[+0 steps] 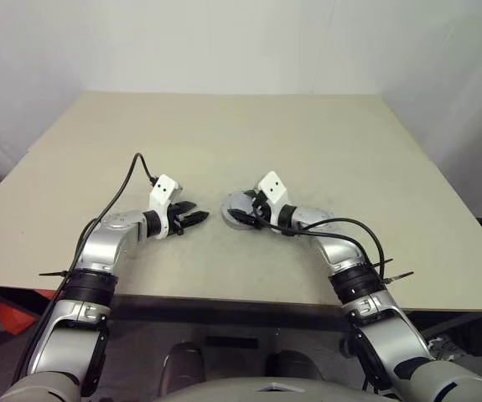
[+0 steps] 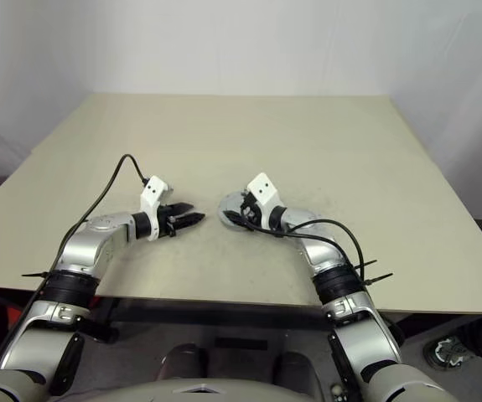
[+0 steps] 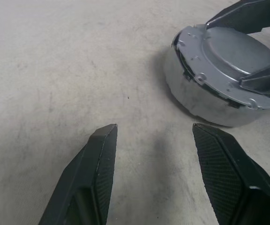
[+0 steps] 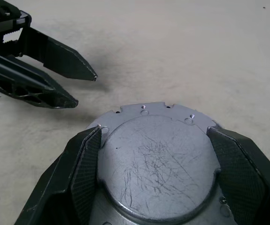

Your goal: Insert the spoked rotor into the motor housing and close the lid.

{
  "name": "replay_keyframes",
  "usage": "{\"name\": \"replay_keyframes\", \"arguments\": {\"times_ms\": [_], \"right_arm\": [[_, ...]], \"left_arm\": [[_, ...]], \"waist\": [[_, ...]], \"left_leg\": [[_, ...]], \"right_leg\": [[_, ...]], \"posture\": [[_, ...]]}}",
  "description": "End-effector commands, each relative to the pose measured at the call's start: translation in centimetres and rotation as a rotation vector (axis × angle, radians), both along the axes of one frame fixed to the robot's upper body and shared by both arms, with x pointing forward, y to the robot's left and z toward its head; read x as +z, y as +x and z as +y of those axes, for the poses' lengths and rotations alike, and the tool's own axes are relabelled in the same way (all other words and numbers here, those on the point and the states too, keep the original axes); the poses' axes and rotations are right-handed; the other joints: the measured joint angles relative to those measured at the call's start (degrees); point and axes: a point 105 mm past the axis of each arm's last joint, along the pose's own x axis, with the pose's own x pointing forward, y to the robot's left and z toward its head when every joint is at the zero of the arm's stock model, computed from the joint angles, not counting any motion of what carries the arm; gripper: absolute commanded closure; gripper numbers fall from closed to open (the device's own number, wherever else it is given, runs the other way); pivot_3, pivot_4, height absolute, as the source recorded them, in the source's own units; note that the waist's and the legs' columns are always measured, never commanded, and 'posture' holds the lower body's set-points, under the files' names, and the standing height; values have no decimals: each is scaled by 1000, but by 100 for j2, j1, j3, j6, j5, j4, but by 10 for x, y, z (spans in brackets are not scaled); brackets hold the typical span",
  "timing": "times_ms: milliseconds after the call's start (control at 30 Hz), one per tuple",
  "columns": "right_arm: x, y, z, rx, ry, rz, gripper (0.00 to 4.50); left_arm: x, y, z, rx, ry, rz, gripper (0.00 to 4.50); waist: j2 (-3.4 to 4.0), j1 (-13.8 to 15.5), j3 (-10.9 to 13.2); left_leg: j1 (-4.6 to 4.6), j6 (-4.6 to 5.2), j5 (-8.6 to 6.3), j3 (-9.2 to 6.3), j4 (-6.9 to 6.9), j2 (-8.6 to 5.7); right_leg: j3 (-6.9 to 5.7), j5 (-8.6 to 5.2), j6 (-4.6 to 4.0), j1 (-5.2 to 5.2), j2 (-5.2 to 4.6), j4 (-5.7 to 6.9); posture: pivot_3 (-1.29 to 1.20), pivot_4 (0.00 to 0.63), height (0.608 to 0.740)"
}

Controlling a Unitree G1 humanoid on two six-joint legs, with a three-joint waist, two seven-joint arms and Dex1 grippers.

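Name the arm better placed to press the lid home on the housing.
Right, probably. The right gripper already straddles the lid sitting on the motor housing. The left gripper stands open beside it over bare table.

A pale beige table (image 1: 224, 142) is filling most of the scene, its top showing faint dark scuffs and specks near the front edge. A dark strip is running along that front edge. White walls (image 1: 241, 42) are standing behind and to both sides of the table, meeting in a corner at the far left. Below the front edge, a grey floor (image 2: 224, 335) is showing. Something red-orange (image 1: 10, 314) is lying low at the left under the table; what it is cannot be told.
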Motion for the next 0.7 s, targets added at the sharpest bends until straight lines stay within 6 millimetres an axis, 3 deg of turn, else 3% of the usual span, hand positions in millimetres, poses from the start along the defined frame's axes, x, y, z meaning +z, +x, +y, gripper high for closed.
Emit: {"name": "replay_keyframes", "arguments": {"times_ms": [33, 333, 700], "right_arm": [[8, 1, 2, 4, 2, -35, 1353], [21, 7, 3, -18, 56, -60, 1353], [19, 11, 4, -52, 79, -43, 1353]], "left_arm": [[14, 4, 2, 5, -7, -52, 1752], [11, 3, 2, 5, -6, -47, 1752], [11, 2, 1, 3, -7, -45, 1752]], "waist": [[0, 1, 0], [0, -1, 0], [0, -3, 0]], "left_leg": [[1, 0, 0, 0, 0, 0], [3, -1, 0, 0, 0, 0], [3, 0, 0, 0, 0, 0]], "right_leg": [[0, 0, 0, 0, 0, 0], [0, 0, 0, 2, 0, 1], [0, 0, 0, 2, 0, 1]], "posture": [[0, 0, 740], [0, 0, 740], [0, 0, 740]]}}
